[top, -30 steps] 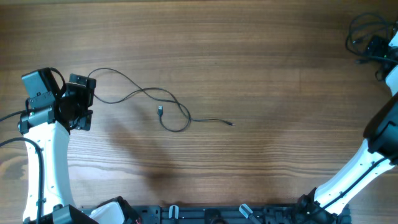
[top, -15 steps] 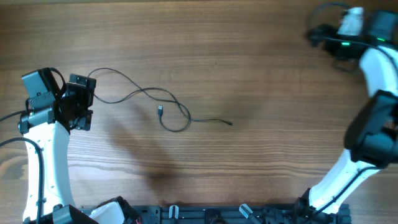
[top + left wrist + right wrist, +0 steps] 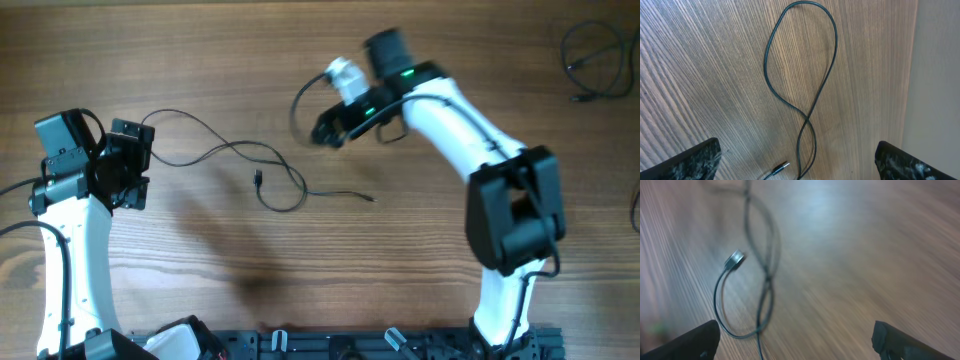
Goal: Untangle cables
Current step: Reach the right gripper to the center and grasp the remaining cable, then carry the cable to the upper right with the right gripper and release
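One thin black cable (image 3: 232, 148) lies on the wooden table, running from beside my left gripper (image 3: 138, 165) to a loop (image 3: 283, 195) and a free tip (image 3: 371, 199). Its small silvery plug (image 3: 257, 178) lies at the cable's curled end. In the left wrist view the cable (image 3: 771, 85) forms a long loop with a plug (image 3: 781, 166) between my wide-open fingers (image 3: 690, 162). My right gripper (image 3: 322, 130) hangs blurred above the table's middle, open and holding nothing. The right wrist view shows the cable's loop (image 3: 765, 287) and plug (image 3: 734, 259) beneath it.
A second tangle of thin black cables (image 3: 592, 60) lies at the far right corner of the table. The arm bases and a black rail (image 3: 330, 345) run along the near edge.
My right arm has swung from the far right corner to the middle of the table, above the cable's loop. The left arm and the cable have stayed put.
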{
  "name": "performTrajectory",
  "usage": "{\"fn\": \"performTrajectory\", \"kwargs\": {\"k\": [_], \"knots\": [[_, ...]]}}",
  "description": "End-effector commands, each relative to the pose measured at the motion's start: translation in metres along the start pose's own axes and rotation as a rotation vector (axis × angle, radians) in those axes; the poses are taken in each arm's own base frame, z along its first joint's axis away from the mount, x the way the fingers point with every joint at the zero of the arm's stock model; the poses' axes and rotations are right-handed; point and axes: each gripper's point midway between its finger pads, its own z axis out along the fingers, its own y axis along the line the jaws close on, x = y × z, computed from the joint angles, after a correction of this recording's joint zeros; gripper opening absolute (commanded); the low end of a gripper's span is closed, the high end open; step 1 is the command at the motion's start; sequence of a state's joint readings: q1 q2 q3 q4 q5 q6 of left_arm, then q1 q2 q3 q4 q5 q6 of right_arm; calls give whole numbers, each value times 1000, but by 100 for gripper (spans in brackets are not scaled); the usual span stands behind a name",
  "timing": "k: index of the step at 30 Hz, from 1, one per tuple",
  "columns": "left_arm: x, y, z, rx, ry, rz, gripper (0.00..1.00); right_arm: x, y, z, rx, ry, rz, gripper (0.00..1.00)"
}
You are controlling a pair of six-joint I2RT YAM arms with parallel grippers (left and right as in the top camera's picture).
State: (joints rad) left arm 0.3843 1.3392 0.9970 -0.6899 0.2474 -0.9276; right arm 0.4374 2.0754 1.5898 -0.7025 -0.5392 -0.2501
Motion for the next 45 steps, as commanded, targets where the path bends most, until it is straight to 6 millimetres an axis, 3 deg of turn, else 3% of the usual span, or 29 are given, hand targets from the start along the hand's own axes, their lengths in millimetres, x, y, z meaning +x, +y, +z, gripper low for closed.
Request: {"fn": "performTrajectory", "kwargs": {"k": [1,4,8,17,20,24,28,30,33,34,41,45], "knots": [[-3,-6,-3,9,-14,16,100,13,25,30,50,70,-240,100],[-3,-6,-3,9,-14,16,100,13,54,53,30,57,-401,98],[-3,-6,-3,9,-14,16,100,8,62,71,93,20,-495,93],[-3,-6,-3,9,-14,16,100,-10,57,91,147,-91,-561,77],[-3,-6,-3,9,-14,16,100,-2,51,104,147,-71,-554,69],[-3,-6,-3,9,-14,16,100,12,28,116,252,-3,-544,69],[-3,-6,-3,9,-14,16,100,18,35,120,228,19,-571,65],[-3,-6,-3,9,-14,16,100,18,39,121,224,19,-578,54],[-3,-6,-3,9,-14,16,100,15,36,121,247,12,-563,21],[-3,-6,-3,9,-14,16,100,14,31,119,270,7,-535,5],[-3,-6,-3,9,-14,16,100,16,-25,91,565,19,-252,4],[-3,-6,-3,9,-14,16,100,18,-43,54,621,33,-158,4]]}}
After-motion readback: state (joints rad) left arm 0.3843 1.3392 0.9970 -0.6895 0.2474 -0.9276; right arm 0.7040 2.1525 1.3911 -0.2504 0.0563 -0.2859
